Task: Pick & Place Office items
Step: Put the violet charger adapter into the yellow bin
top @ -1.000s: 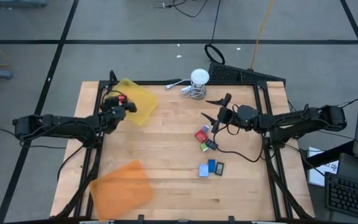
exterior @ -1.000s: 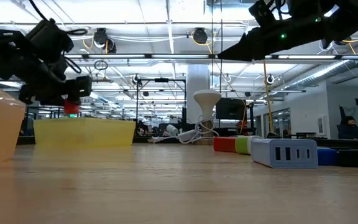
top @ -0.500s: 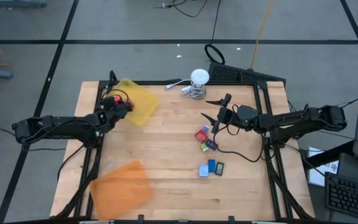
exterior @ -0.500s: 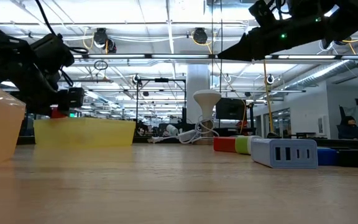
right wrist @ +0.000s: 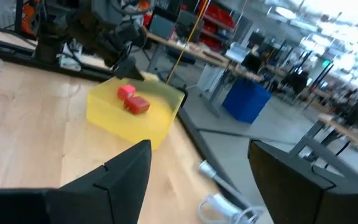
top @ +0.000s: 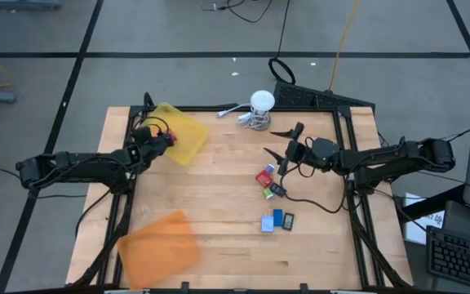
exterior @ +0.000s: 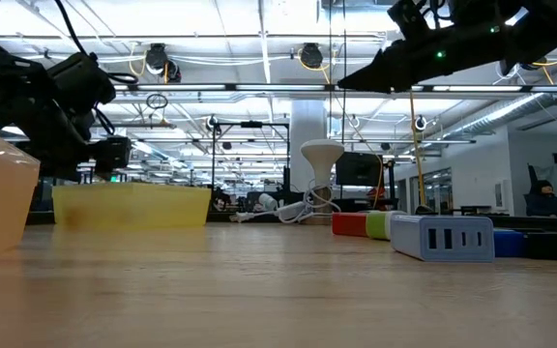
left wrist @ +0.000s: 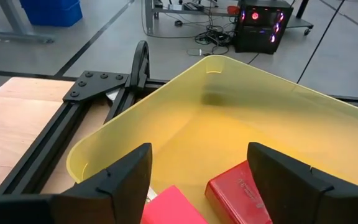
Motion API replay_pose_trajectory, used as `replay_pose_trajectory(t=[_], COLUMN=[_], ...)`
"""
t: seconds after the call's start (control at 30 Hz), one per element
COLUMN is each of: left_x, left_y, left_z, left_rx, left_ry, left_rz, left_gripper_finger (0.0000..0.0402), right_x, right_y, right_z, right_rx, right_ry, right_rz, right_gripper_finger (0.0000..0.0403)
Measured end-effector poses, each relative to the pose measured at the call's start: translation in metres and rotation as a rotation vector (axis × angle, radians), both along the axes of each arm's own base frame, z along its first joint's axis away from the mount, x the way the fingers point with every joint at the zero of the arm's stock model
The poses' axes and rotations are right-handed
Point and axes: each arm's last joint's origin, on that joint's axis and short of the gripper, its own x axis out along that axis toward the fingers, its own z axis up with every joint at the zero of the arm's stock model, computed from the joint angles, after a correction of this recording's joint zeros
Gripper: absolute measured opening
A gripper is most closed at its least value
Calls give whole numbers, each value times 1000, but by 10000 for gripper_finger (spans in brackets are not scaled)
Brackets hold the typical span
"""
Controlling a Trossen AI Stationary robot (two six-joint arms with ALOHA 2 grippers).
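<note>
The left gripper (left wrist: 194, 193) hung over the yellow tray (left wrist: 278, 118) at the table's far left corner, its fingers spread and empty. Two red pieces lay in the tray below: a brick (left wrist: 238, 194) and a paler block (left wrist: 171, 208), apparently just apart, though the fingers hid their near ends. The step in hand looked like a release just finished. To do it well, the arm should rise straight up, fingers kept wide, so neither pad clips the tray wall or drags a piece out.

The right gripper (top: 288, 155) waited, fingers apart, near the table's middle, above the other items (top: 270, 183) on the bare wood, with a second cluster (top: 277, 221) nearer the front. The orange tray (top: 160, 249) sat at the front left.
</note>
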Motion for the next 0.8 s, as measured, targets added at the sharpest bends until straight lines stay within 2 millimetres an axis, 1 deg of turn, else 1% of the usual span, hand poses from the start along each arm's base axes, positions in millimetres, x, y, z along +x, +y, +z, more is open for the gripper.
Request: replay_pose_trajectory(t=[0.13, 0.23, 0.33, 0.4, 0.47, 0.53, 0.6, 0.67, 0.8], left_x=[2, 8, 15, 20, 25, 30, 37, 43, 49], left_y=[0, -2, -5, -10, -15, -22, -33, -46, -74], left_z=[1, 5, 10, 14, 20, 27, 35, 43, 59], left_rx=[-4, -36, -94, -140, -179, -175, -129, -62, 84], left_ry=[-18, -104, -200, -298, -396, -465, -503, -522, -539], left_rz=[-28, -122, -288, -410, -514, -620, -733, -834, -1039], left_gripper_finger=[270, 270, 270, 270, 271, 271, 271, 271, 271], right_x=[0, 0, 0, 0, -1, -1, -1, 0, 0], right_y=[0, 0, 0, 0, 1, 3, 5, 10, 22], right_z=[7, 6, 2, -3, -8, -12, -15, -17, -20], right_rx=[-55, -31, 15, 62, 121, 201, 285, 364, 545], right_ry=[-46, -56, -25, 6, 35, 48, 52, 65, 120], right_rz=[-2, -3, -4, -5, 1, 30, 79, 175, 464], right_gripper_finger=[258, 258, 258, 258, 258, 258, 258, 258, 258])
